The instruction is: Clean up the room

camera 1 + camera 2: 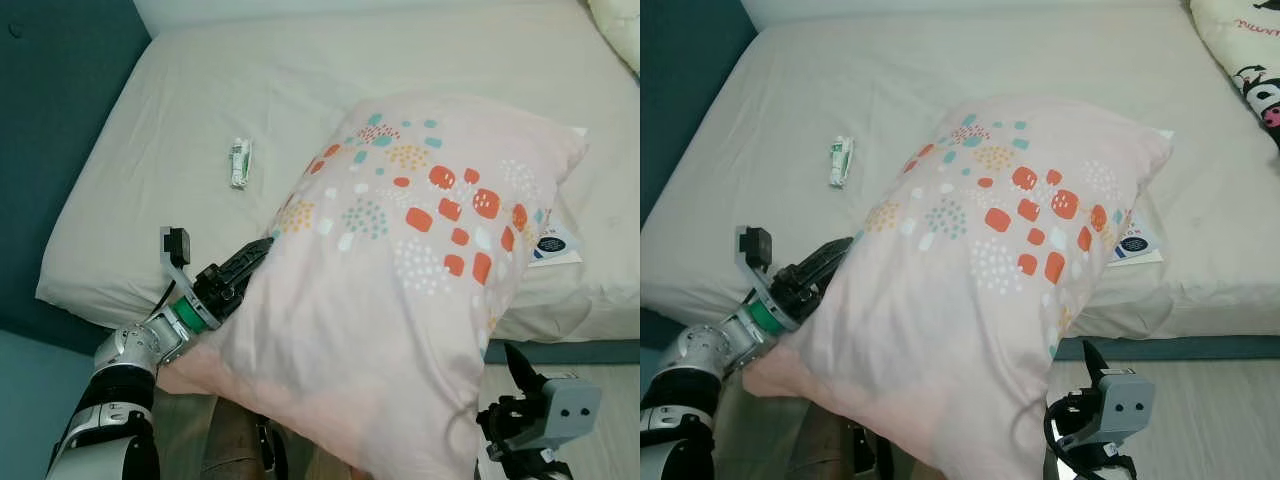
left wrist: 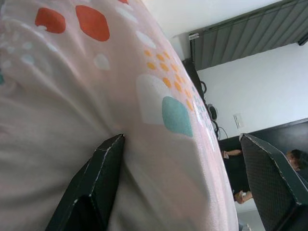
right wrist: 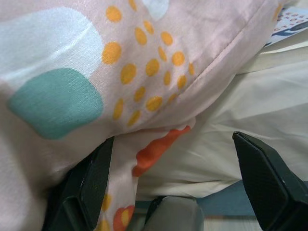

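I have the big pink pillow (image 1: 400, 270), the one printed with orange, teal and white spots, propped between my two arms at the foot of the bed (image 1: 150, 160), its far end lying on the mattress and its near end hanging out over the edge toward me. My left gripper (image 1: 243, 268) presses against the pillow's left side; in the left wrist view the fingers (image 2: 96, 178) stand wide apart, one dug into the fabric and the other clear of it, so I am pushing here, not pinching. My right gripper (image 3: 178, 187) sits low under the pillow's near right corner, its fingers also spread, one tucked against the cloth beside the seam and the other out in the open above the sheet. Neither hand has a true grasp, as I judge it; the pillow is only cradled. To do this well I should keep both arms pressing inward evenly, lift from beneath with the right, and slide the pillow up onto the mattress without letting the near end sag and slip off. A small green-and-white tube (image 1: 240, 162) lies on the sheet well to the left, and a card (image 1: 553, 246) peeks from under the pillow's right edge; I should avoid burying either, since they probably need tidying too.
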